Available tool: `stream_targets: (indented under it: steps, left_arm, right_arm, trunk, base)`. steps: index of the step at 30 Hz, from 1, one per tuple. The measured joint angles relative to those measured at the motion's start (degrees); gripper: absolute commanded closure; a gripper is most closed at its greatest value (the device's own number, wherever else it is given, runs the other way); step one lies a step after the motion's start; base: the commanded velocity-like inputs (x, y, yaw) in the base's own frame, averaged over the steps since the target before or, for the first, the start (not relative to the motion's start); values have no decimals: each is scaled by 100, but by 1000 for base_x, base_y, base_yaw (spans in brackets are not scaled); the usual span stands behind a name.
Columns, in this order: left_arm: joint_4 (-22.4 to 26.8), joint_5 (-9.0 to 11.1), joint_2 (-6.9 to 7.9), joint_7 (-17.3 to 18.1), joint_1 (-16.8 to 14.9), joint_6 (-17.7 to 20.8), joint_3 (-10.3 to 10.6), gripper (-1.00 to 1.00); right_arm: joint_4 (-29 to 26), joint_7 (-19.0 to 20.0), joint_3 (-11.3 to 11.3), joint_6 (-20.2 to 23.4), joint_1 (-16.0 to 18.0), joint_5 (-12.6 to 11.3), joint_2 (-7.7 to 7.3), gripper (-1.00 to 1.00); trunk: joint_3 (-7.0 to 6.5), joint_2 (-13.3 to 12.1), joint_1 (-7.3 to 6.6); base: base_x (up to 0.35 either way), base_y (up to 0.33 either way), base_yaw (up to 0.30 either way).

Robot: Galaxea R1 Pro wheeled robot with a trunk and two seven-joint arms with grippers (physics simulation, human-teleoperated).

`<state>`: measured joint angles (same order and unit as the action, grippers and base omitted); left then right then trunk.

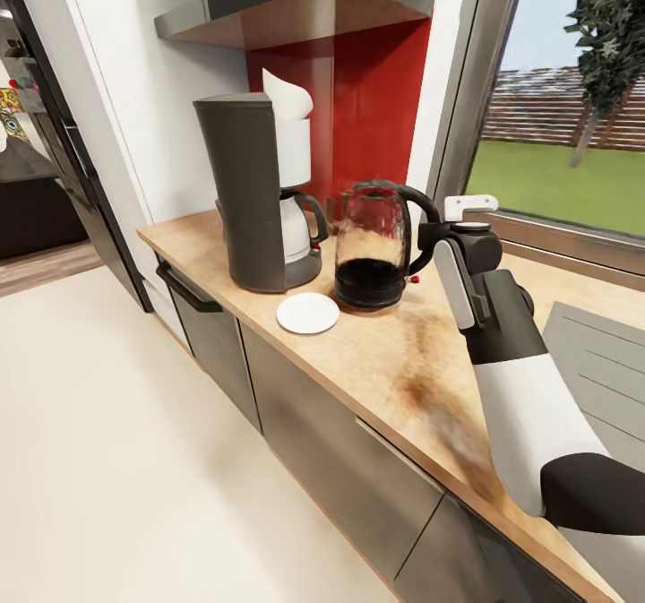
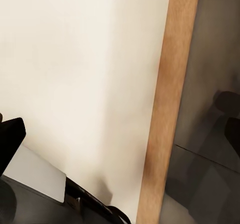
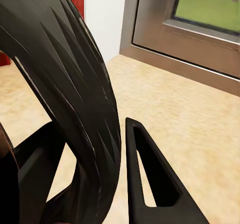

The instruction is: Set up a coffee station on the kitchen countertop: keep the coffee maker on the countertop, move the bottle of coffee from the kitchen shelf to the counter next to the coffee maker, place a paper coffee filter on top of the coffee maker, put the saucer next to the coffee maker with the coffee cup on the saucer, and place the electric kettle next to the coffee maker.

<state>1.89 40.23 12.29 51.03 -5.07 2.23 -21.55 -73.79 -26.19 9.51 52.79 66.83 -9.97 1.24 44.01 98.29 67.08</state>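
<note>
The coffee maker (image 1: 244,193) stands on the desk (image 1: 421,379) before the red back panel (image 1: 376,110), under the range hood (image 1: 296,3). The paper coffee filter (image 1: 285,97) sits on top of the coffee maker, poking up white above its basket. The electric kettle (image 1: 372,245) stands upright just beside the coffee maker, on the window side, its loop handle turned away from the coffee maker. The saucer (image 1: 307,313) lies flat on the desk in front of the coffee maker and the kettle, near the desk's front edge, touching neither as far as the head view shows.

The right gripper (image 1: 439,231) is at the kettle's handle (image 3: 75,99). In the right wrist view the dark handle runs between the 2 fingers (image 3: 150,179), with the jaws set around it and a small gap visible on one side; whether they pinch it I cannot tell.

The left wrist view looks down on the pale floor (image 2: 75,74) and the wooden strip along the foot of the cabinets; a dark part of the left gripper (image 2: 10,139) shows at the frame's border, and its jaws' state cannot be told.
</note>
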Motion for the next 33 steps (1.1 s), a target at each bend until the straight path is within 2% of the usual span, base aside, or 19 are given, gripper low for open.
stream_targets:
  steps: [17, 20, 33]
  left_arm:
    - [0, -1, 0, 0, 0, 0, 2, -100]
    - [0, 0, 0, 0, 0, 0, 8, -100]
    - [0, 1, 0, 0, 0, 0, 11, -100]
  right_arm:
    - [0, 2, -9, 0, 0, 2, -2, 100]
    - [1, 4, -9, 2, 0, -4, -5, 100]
    - [0, 7, -9, 0, 0, 1, -3, 100]
  trunk:
    - [0, 0, 0]
    - [53, 119, 65]
    - [90, 201, 110]
  base:
    - [48, 0, 0]
    - [0, 0, 0]
    - [0, 0, 0]
